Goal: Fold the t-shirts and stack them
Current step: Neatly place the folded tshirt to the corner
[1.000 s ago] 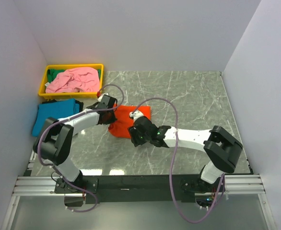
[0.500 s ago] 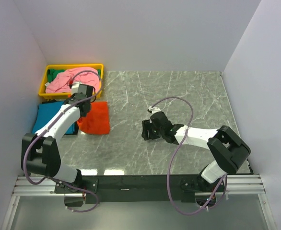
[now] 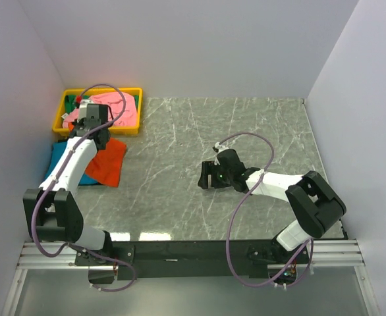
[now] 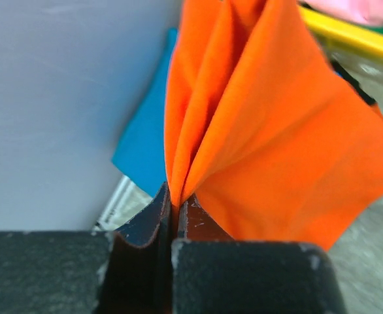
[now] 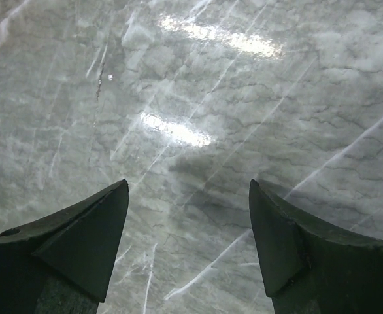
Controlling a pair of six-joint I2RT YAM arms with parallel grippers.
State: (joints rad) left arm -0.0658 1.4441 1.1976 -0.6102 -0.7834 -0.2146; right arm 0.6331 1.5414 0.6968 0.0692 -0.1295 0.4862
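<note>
From above, my left pincer (image 3: 87, 125) is clamped on an edge of the folded orange t-shirt (image 3: 109, 164). The shirt trails from beside the yellow tray (image 3: 140, 108) toward me, long axis roughly far-to-near, half over the teal t-shirt (image 3: 61, 158). I judge it best to shift it left and lower it squarely before releasing. My left wrist view shows pleated cloth fanning away from closed jaws. My right wrist view shows my right pincer (image 5: 188, 222) wide and empty over the tabletop (image 5: 244, 98).

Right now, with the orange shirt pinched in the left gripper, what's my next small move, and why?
Probably shift the left gripper slightly leftward before lowering: it is shut on the orange t-shirt, which hangs only partly over the teal t-shirt. The right gripper stands open, clear of both.
</note>
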